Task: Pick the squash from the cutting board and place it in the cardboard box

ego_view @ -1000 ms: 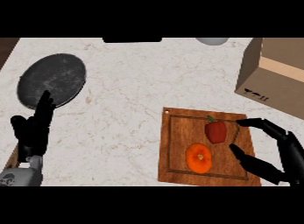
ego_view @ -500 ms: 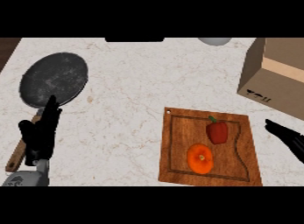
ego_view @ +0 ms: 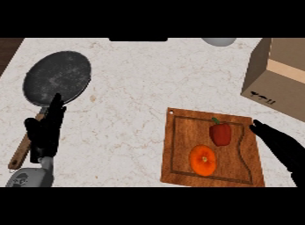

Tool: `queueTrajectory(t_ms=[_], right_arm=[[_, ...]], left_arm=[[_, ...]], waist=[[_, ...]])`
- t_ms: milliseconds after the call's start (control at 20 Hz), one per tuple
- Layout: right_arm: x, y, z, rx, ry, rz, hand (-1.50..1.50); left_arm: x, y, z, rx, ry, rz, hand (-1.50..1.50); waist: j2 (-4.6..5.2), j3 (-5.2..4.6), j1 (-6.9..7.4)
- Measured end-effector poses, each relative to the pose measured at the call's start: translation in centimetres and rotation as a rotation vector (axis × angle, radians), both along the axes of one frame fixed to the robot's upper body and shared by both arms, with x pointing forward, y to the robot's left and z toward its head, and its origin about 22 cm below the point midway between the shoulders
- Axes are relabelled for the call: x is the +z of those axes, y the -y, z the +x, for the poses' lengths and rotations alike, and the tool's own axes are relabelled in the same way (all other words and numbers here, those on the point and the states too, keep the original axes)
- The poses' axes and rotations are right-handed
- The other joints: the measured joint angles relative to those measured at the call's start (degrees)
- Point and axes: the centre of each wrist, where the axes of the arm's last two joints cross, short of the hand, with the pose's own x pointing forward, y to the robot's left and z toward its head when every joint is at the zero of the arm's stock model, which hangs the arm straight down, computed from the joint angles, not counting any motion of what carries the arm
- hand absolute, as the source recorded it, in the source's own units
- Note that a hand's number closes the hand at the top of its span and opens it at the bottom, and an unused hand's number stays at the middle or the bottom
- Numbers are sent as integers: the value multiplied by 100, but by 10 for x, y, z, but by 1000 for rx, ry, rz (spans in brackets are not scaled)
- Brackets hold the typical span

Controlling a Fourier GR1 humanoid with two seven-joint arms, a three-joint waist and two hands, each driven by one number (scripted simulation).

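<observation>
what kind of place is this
Most likely a kitchen counter: a pale stone-look worktop, a dark frying pan with a wooden handle, and a wooden cutting board holding a red pepper and an orange squash.

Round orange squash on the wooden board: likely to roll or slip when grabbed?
The round orange squash looks smooth and rounded, so it may roll or slip if nudged off-centre. The red pepper lies close beside it on the wooden cutting board, so a push could bump it.
</observation>
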Motion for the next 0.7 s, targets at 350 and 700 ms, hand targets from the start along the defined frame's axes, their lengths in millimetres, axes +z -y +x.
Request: queueTrajectory(t_ms=[350,700], right_arm=[[-5,-39,8,-26,-125,-124,-150],[-12,-69,18,-37,-210,-158,-150]], left_arm=[[-2,1,-1,-2,-8,5,0],[-3,-1,-3,3,-7,1,0]], waist=[[2,1,25],[-1,5,0]])
